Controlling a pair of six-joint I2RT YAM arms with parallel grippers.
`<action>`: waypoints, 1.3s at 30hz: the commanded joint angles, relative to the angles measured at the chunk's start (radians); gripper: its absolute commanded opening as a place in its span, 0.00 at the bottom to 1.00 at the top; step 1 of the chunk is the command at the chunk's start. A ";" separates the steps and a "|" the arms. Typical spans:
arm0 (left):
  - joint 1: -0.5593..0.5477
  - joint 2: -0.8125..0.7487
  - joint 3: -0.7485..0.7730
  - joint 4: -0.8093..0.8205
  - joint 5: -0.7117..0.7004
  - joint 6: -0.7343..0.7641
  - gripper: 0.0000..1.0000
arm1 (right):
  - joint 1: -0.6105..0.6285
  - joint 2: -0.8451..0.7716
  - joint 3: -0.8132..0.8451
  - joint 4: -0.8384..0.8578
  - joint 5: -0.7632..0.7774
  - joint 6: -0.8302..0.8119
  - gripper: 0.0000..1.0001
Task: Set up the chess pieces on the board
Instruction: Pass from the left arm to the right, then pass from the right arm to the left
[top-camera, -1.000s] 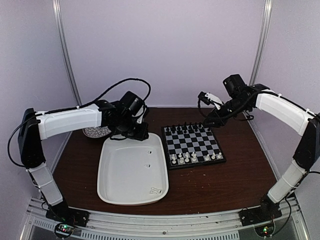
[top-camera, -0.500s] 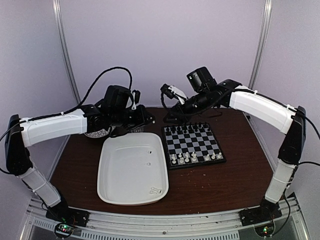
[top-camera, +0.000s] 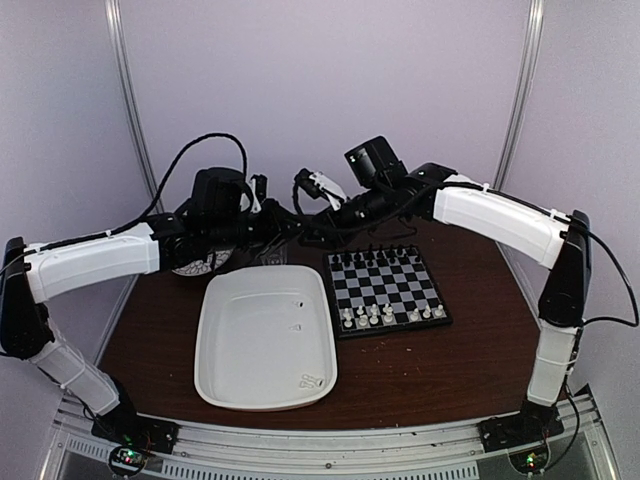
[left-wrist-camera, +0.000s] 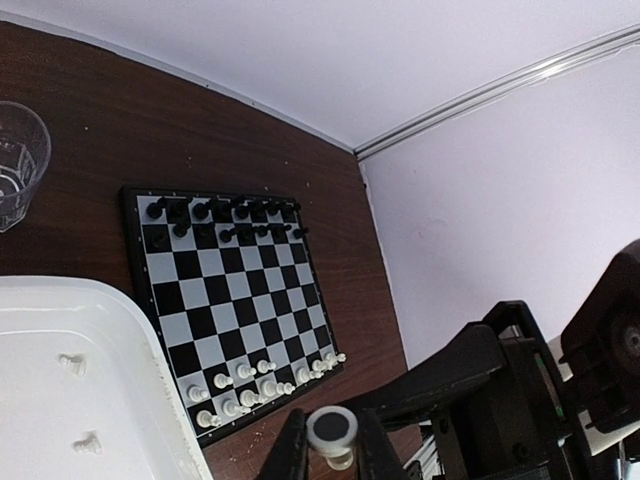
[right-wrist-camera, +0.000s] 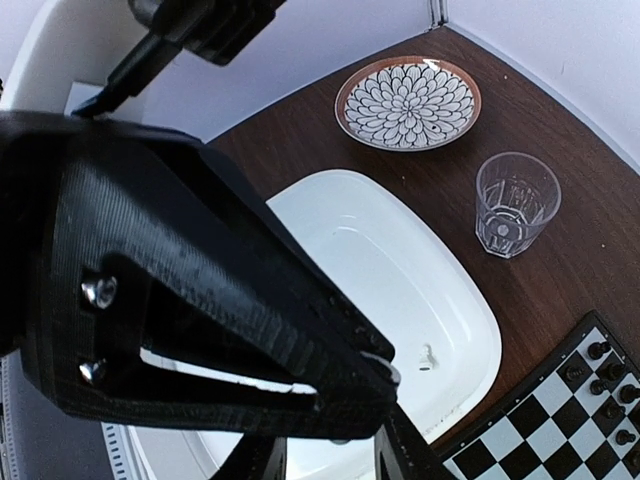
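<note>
A few tiny white plastic chessmen (top-camera: 312, 380) lie in the white oblong tray (top-camera: 250, 360) beside the black-and-pale checked chessboard (top-camera: 385, 290). Beyond, the left gripper (left-wrist-camera: 332, 452) pinches 1 white pawn (left-wrist-camera: 332, 430); the chessboard lies to its right, nearer the parted right gripper (right-wrist-camera: 330, 462).

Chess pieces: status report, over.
Left gripper shut on one white piece. Right gripper open, close by. Board: white ranks part-filled; loose pieces in tray. Board unobstructed.
</note>
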 joint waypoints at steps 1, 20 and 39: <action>0.001 -0.024 -0.021 0.064 0.019 -0.024 0.07 | 0.014 0.021 0.048 0.042 0.011 0.040 0.32; 0.006 -0.041 -0.061 0.065 0.021 -0.042 0.20 | 0.016 0.030 0.049 0.043 0.070 0.064 0.00; 0.049 -0.197 -0.026 -0.288 -0.257 0.337 0.69 | -0.054 -0.038 0.032 -0.459 0.265 -0.486 0.00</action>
